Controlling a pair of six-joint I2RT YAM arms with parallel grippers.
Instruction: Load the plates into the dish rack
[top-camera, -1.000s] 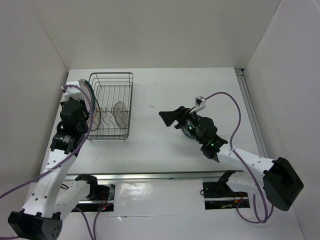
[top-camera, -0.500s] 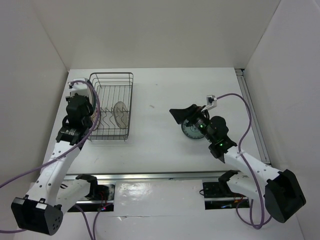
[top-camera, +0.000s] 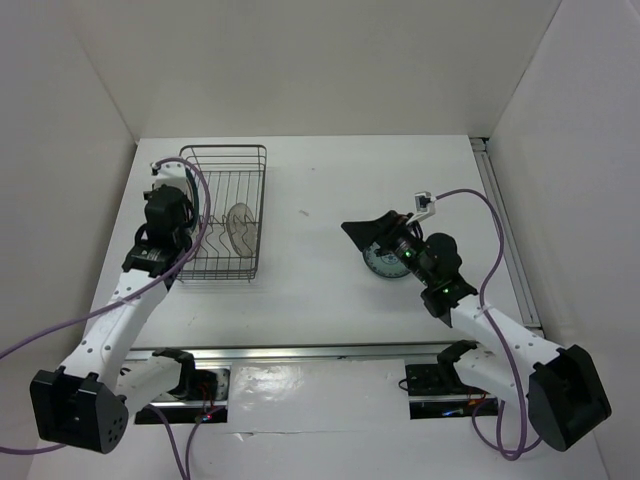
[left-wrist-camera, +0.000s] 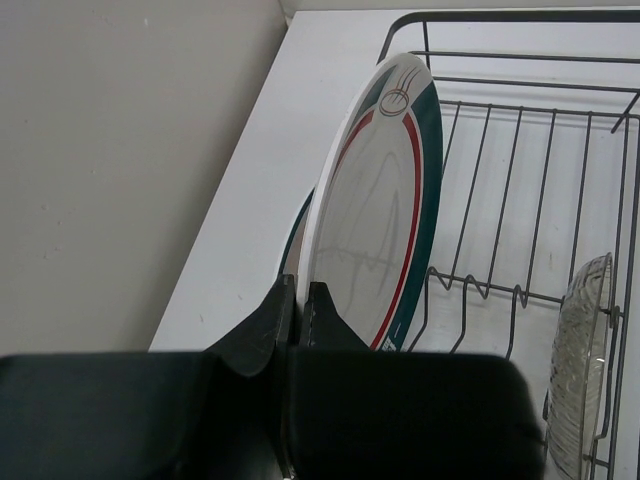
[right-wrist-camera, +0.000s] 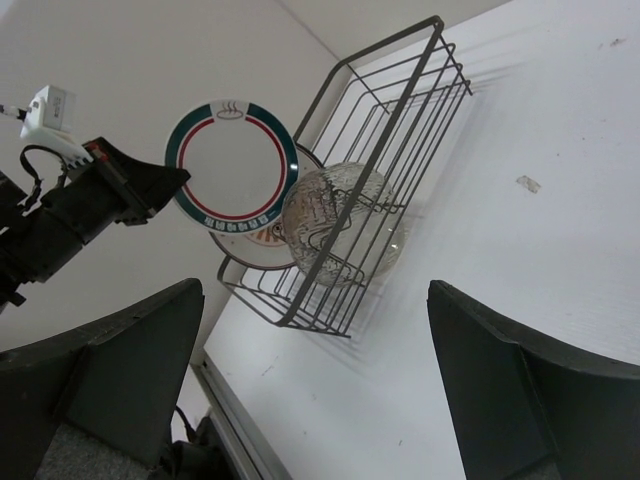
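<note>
The dish rack (top-camera: 225, 165) stands at the table's far left. My left gripper (left-wrist-camera: 298, 300) is shut on the rim of the white plate with red and teal rings (left-wrist-camera: 385, 200), holding it upright over the rack's left side (right-wrist-camera: 232, 165). Behind it leans the plate with the orange centre (right-wrist-camera: 262, 248). A small greyish plate (top-camera: 240, 228) stands on edge in the rack's near right part (right-wrist-camera: 335, 222). My right gripper (top-camera: 375, 232) hangs open with nothing between its fingers, well above the blue-green patterned plate (top-camera: 383, 262), which lies flat on the table.
White walls enclose the table on the left, back and right. A metal rail (top-camera: 505, 235) runs along the right edge. Another rail (top-camera: 320, 352) crosses the near edge by the arm bases. A purple cable (top-camera: 470, 200) loops over the right arm.
The left arm has lowered the ringed plate a little toward the rack. The right arm has shifted right, uncovering the blue-green plate beneath it.
</note>
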